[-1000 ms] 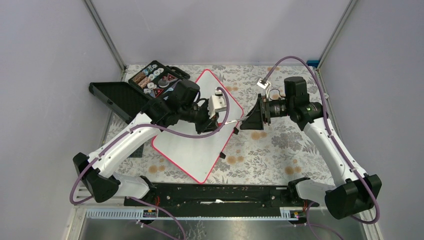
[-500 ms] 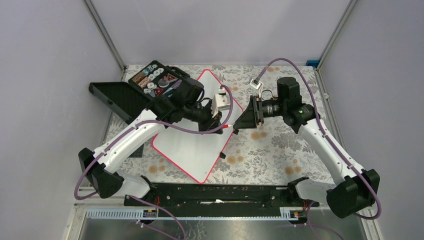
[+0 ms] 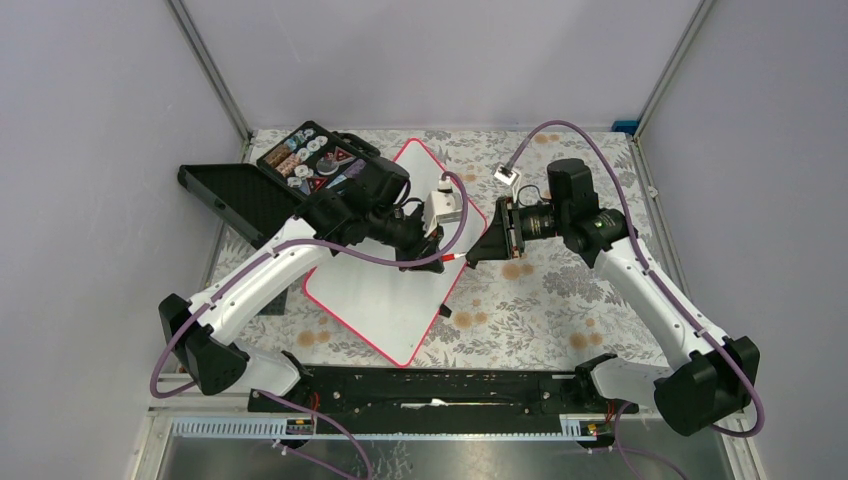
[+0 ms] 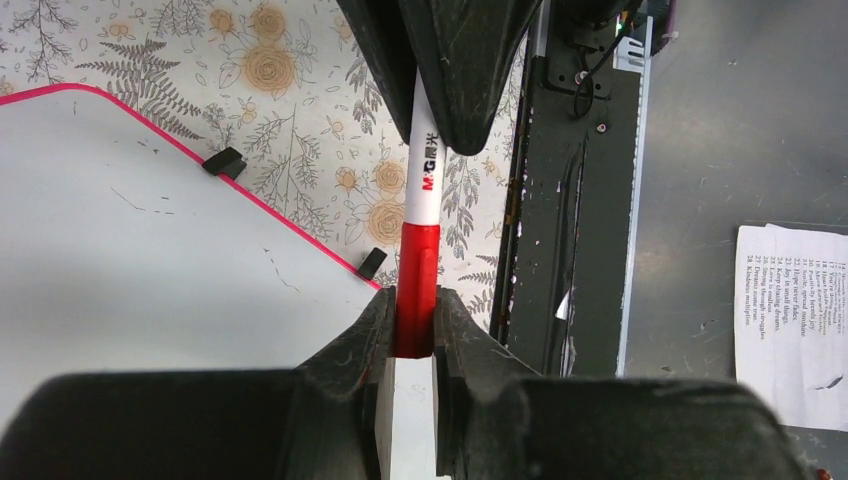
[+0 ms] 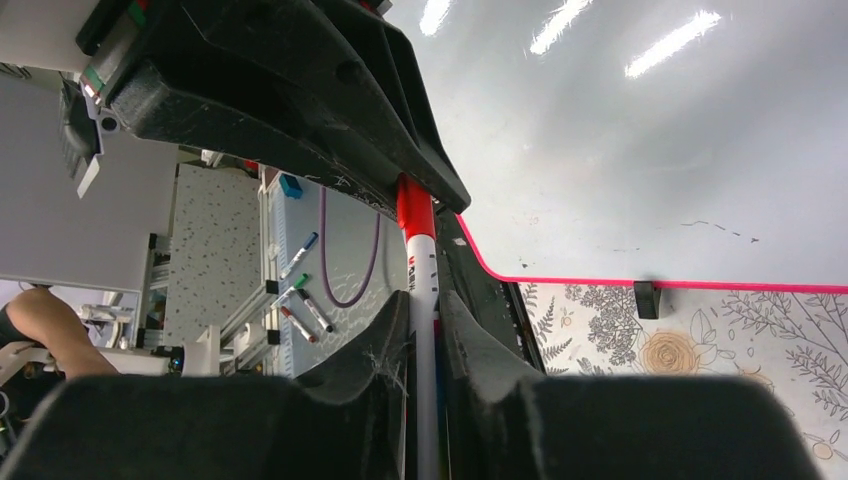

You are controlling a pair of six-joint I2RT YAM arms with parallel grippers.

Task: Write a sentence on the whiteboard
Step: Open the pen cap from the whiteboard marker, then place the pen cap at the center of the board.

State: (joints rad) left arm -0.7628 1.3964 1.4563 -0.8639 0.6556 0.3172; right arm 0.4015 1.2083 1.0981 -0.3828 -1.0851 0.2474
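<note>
From above, the large white rectangular whiteboard (image 3: 380,300) with its pink-red rim lies aslant on the floral tablecloth (image 3: 560,290), under the left arm. No writing can be made out on it. Over its right edge the left gripper (image 3: 441,250) and right gripper (image 3: 470,258) meet on a slim white marker (image 3: 455,256).

In the left wrist view, the left gripper is clamped on the marker's red cap (image 4: 416,290).

In the right wrist view, the right gripper is clenched around the white barrel (image 5: 426,300). These opposed holds look meant for pulling the cap off before writing.

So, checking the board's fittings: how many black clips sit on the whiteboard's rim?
2, both on the whiteboard's right edge: the far clip and the near clip, just beside the marker. The left arm may hide others.
</note>
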